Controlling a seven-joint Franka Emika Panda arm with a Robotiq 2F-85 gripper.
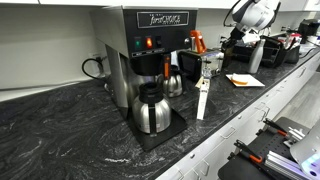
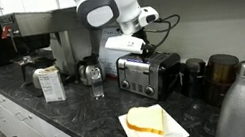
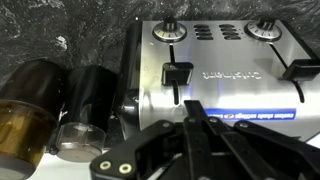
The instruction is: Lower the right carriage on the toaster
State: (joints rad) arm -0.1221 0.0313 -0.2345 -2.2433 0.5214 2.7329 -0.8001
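Toaster (image 2: 149, 74), a low box with a shiny steel front, is being shown standing on a dark marbled counter (image 2: 92, 125) in an exterior view. A white robot arm (image 2: 102, 9) is being held bent over it. A tall black-and-steel coffee brewer (image 1: 140, 45) is being shown well apart along the counter, with a round steel carafe (image 1: 151, 112) at its base. A steel bottle (image 2: 236, 104) is being shown in the foreground, and a white plate (image 2: 174, 130) near the toaster is being occupied by bread (image 2: 147, 122). Two dark jars (image 3: 85, 105) are being shown just beside the toaster. In the wrist view, the gripper (image 3: 194, 112) is being held with its fingers drawn together, just below one black lever (image 3: 177, 74) sitting high in its slot. A matching lever (image 3: 305, 70) is being cut off at the picture's edge. Whether anything is being touched cannot be told.
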